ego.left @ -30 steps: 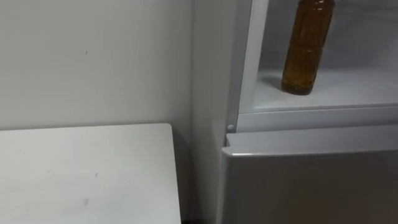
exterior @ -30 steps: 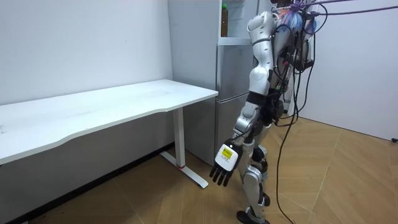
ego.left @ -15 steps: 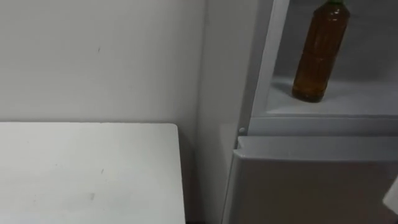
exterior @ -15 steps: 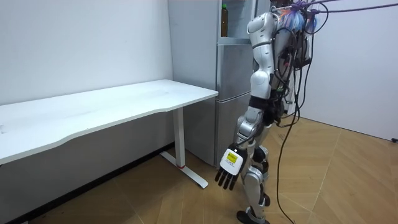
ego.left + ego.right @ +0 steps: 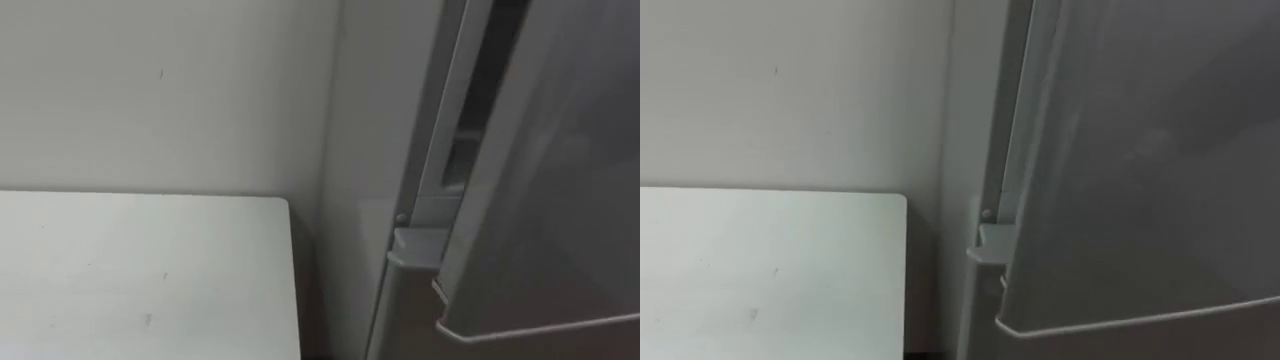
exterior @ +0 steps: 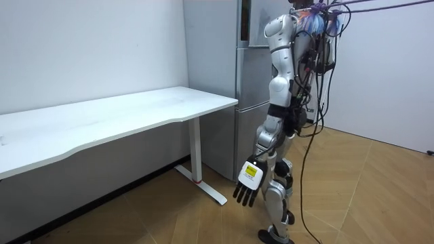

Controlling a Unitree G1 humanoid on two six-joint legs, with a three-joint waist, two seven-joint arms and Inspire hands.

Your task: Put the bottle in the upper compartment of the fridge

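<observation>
Upper fridge door narrowly ajar

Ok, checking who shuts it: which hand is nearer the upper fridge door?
Likely right, hidden behind the body; the left hand hangs open, far below the upper fridge door.

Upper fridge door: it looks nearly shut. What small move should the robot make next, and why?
Probably push the upper fridge door the last bit until it meets the fridge. A dark gap shows along the door's edge, so it is not closed yet. The left robot hand hangs open at the robot's side.
</observation>
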